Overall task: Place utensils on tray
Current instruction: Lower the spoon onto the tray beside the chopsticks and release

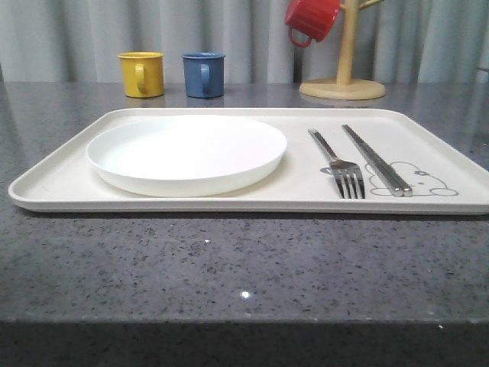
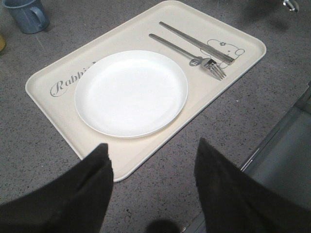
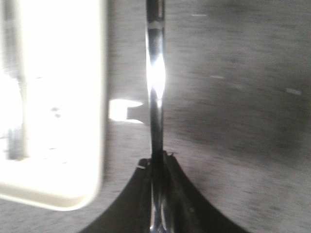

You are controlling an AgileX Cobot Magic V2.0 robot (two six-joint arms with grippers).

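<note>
The cream tray lies on the dark speckled table. A round white plate sits on its left half. To the right, a fork and a pair of chopsticks lie side by side, just apart. Behind the tray stand a yellow mug and a blue mug; a red mug hangs on a wooden stand.

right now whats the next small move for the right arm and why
Probably carry the spoon sideways over the tray rim. The right gripper is shut on its handle above bare counter beside the tray, while fork and chopsticks already lie inside.
</note>
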